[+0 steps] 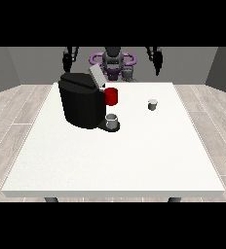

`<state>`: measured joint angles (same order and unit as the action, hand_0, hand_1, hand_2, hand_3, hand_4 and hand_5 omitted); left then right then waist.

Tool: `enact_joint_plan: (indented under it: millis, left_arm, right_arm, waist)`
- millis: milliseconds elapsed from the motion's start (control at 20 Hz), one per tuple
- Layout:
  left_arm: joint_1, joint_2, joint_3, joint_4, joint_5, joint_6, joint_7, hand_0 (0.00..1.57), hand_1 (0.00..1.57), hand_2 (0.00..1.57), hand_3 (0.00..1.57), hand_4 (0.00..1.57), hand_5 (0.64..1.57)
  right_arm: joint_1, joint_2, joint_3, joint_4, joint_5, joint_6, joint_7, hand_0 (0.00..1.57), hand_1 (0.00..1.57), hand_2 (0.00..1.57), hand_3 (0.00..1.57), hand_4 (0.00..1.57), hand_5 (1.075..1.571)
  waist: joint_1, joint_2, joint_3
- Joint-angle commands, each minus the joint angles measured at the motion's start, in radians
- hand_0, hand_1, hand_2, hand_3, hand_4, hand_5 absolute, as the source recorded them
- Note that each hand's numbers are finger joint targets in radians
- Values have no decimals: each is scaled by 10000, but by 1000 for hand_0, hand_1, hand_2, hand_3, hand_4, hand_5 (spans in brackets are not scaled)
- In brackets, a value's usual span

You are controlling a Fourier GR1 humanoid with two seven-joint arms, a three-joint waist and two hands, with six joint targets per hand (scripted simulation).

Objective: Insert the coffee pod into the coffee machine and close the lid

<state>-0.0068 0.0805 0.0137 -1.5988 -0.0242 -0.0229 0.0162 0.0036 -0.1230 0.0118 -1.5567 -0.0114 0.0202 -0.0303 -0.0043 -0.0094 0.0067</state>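
Across the middle of the frame a large white table [134,160] is spread, and on its upper left part a black coffee machine [81,99] is set, its grey lid [97,78] raised and tilted back towards the upper left. Just to the right of the machine's top a red part [112,96] is seen, and below it, on the machine's low base, a small grey cup [112,120] is placed. To the right of the machine and well apart from it, the coffee pod [153,104] is found standing alone on the table top, pale and small, touched by nothing. At the top centre of the frame the robot's torso [113,62] is shown behind the far table edge. The hand at the view's left [66,60] is held up in the upper left of the frame, above the machine and clear of it; the hand at the view's right [157,62] is held up in the upper right, well above the pod. Whether the fingers of either hand are spread or pressed together cannot be told, and nothing is seen to be held by them
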Motion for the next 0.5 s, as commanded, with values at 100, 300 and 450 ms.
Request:
enact_joint_plan:
  millis: [100, 300, 450]
  left_arm:
    - [463, 12, 113, 119, 535, -659, -465, 0, 0, 0, 0, 319, 1571]
    - [613, 23, 466, 487, 913, -1158, -2511, 0, 0, 0, 0, 319, 1571]
    - [1062, -60, 239, 102, 672, -959, -1819, 0, 0, 0, 0, 282, 1571]
  right_arm:
    - [-105, 310, -39, -149, 81, -274, 760, 0, 0, 0, 0, 128, 1571]
    - [290, 795, -798, 190, -33, -1178, -661, 0, 0, 0, 0, 128, 1571]
    - [860, 994, -712, 21, -117, -1208, -804, 0, 0, 0, 0, 94, 1571]
  waist:
    - [142, -384, -68]
    - [-154, -163, -71]
    - [-58, -741, -65]
